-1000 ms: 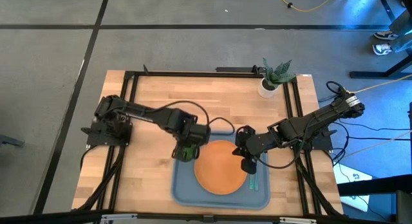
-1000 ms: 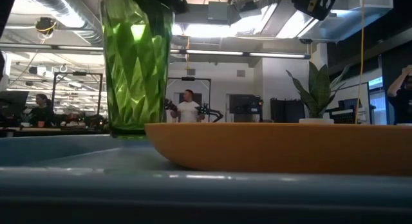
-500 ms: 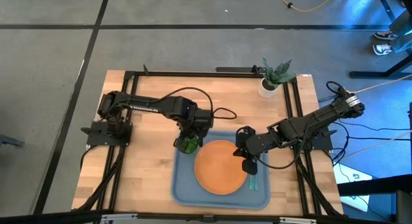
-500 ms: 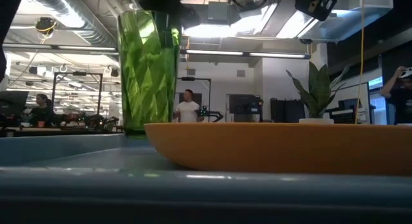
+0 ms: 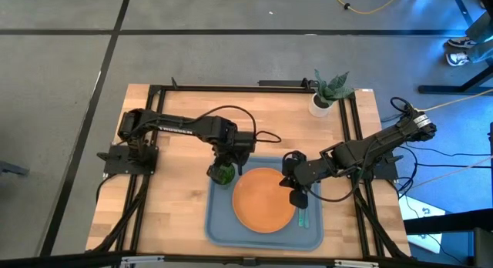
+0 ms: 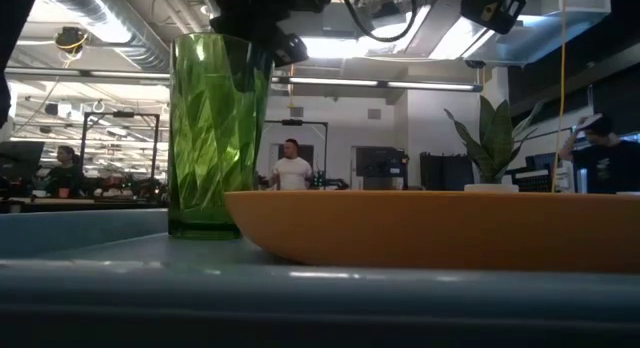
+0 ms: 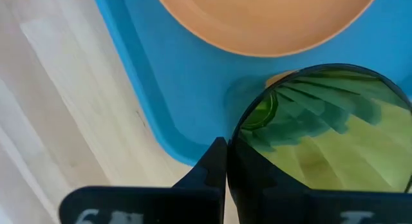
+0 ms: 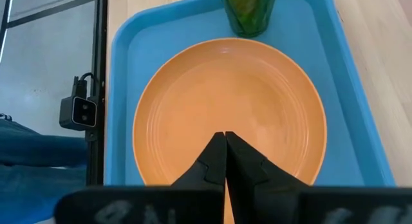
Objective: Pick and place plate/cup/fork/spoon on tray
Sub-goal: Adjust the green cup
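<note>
- left gripper [image 5: 224, 162] over tray's far-left corner, fingers pinched tight on rim of the cup [image 5: 223, 174]; wrist view shows one dark finger [image 7: 212, 169] outside the green wall [image 7: 325, 143]
- cup [image 6: 217, 133] upright, base in tray's far-left corner, just beside the plate; touching plate or not, cannot tell
- tray [image 5: 218, 222] grey-blue, near edge of wooden table [image 5: 173, 129], centre
- plate [image 5: 264, 199] orange, flat in the middle of tray; fills most of right wrist view [image 8: 228, 108]
- right gripper [image 5: 299, 195] above plate's right edge, fingers [image 8: 223, 161] closed together, nothing between them
- teal handle [image 5: 302, 217] lies on tray right of plate, partly under right gripper; fork or spoon, cannot tell
- plant [image 5: 330, 89] in white pot at table's far-right corner
</note>
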You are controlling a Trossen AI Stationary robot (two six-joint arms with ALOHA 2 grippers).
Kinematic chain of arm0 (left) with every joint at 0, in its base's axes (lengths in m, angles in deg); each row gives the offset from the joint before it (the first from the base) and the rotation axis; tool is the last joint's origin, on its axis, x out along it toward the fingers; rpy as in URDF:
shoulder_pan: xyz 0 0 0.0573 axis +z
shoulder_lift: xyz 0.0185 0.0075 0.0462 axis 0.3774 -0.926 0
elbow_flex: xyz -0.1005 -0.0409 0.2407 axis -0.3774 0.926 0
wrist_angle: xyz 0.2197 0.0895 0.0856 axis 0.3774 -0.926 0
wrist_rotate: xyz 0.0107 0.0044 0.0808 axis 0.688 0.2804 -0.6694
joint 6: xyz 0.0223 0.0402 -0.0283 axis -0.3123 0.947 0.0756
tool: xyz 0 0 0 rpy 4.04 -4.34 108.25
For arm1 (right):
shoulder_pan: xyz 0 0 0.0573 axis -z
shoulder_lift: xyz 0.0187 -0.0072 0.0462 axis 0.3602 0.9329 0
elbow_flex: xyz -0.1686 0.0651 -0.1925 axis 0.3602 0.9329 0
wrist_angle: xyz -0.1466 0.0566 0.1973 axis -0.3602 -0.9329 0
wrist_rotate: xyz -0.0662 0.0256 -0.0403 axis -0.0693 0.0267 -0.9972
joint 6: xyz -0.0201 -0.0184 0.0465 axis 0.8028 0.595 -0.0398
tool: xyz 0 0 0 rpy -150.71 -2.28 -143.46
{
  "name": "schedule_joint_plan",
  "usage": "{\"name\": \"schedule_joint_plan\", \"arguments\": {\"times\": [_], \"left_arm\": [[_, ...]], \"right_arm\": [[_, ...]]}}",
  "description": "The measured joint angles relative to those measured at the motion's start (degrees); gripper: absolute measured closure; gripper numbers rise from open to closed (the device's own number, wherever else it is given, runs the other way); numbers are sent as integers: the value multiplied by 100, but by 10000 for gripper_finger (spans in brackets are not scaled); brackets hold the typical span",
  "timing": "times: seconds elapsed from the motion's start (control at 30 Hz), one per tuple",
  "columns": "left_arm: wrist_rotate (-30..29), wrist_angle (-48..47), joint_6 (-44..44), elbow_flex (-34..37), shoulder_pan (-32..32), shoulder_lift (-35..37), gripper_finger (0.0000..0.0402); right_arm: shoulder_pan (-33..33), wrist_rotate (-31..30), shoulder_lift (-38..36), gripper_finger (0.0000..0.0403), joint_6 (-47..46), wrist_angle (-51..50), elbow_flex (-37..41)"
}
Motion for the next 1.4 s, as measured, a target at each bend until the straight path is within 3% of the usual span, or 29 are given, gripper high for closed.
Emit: {"name": "schedule_joint_plan", "arguments": {"times": [0.2,0.5,0.7,1.4], "left_arm": [[-84,119,0,3,-4,0,399],[-365,142,-43,25,-99,-26,351],[-754,139,-163,25,-230,-9,352],[-721,-23,-320,-115,-269,2,348]], "right_arm": [[33,-2,0,400,-79,-55,0],[33,-4,0,400,-67,-52,0],[33,-4,0,400,-63,-50,0],[33,-2,0,400,-56,-46,0]]}}
